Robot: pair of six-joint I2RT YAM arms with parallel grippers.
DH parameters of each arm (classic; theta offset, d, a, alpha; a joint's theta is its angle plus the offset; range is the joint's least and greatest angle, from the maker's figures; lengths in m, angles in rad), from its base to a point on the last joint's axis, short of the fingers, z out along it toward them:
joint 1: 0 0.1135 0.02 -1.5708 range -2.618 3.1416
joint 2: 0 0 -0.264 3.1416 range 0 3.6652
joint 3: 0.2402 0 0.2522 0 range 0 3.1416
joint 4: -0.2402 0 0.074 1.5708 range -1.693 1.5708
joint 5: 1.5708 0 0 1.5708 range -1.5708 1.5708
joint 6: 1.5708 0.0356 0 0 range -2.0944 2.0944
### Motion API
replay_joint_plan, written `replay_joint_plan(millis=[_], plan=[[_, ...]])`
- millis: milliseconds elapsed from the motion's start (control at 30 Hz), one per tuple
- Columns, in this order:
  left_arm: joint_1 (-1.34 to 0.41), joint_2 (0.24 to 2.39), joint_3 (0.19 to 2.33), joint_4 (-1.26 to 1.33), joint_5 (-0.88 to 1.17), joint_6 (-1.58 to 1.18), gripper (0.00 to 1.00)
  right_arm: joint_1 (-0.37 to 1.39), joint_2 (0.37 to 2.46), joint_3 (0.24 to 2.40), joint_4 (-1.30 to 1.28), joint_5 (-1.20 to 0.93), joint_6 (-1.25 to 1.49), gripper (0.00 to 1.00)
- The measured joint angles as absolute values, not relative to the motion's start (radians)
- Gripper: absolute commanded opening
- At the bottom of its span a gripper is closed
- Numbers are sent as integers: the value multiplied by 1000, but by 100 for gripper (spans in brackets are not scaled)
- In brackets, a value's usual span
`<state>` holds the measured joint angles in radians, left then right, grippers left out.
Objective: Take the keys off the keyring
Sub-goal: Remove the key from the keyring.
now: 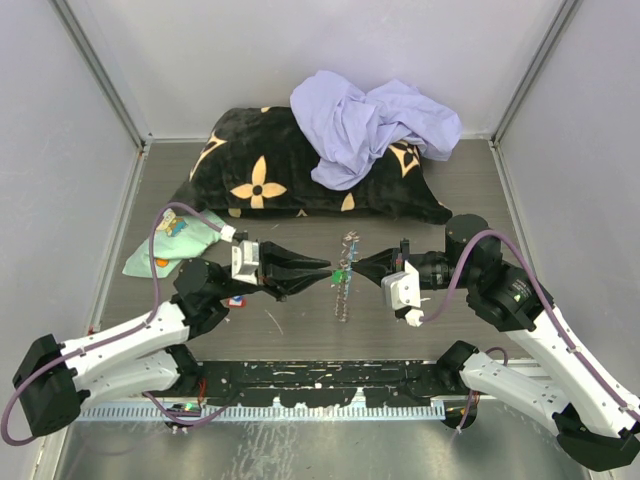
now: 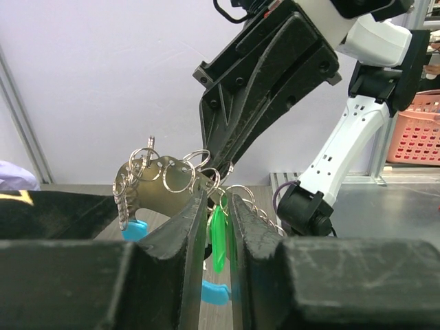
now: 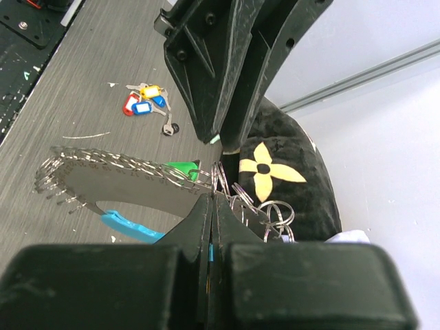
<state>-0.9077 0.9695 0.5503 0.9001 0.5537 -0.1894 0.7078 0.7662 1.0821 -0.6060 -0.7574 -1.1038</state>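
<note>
Item one, my left gripper (image 2: 218, 194): jaws slightly open just short of the green-tagged key (image 2: 218, 240), not yet holding its tag as far as I can judge. Item two, my right gripper (image 3: 213, 203): fingers pressed together on the keyring (image 1: 342, 300) from the opposite side, tip to tip with the left. I read this as a brace-and-pull arrangement — the right holds the ring steady and lifted off the table (image 1: 290, 330) so the left can work the key along and off. Keyring: one, a silver chain loop hanging between my two grippers at the middle of the table, with one light-blue crescent piece (image 3: 130, 227) dangling below it. Small rings on the chain: several, too overlapped to count. Keys I can see on the ring: one, the green. Loose keys (image 3: 146, 100) lying together on the table near my left arm, well apart from the ring — four tags counted, one red, one yellow, two blue, plus one bare key head beside them. Beyond the work: one black flower-patterned pillow (image 1: 260, 170) at the far side, one lavender cloth (image 1: 375, 120) heaped on it, one mint-green cloth (image 1: 165, 250) to the left.
</note>
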Motion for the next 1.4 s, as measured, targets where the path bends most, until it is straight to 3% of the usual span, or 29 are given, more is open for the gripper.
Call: replay_joint_plan(millis=[367, 733, 1400], plan=[[-908, 912, 538, 843, 619, -168, 14, 708, 766, 1079, -598, -757, -1087, 1], [-908, 1010, 590, 833, 670, -171, 21, 708, 767, 1079, -598, -757, -1073, 1], [-911, 1042, 632, 833, 632, -167, 22, 708, 767, 1079, -598, -758, -1072, 1]])
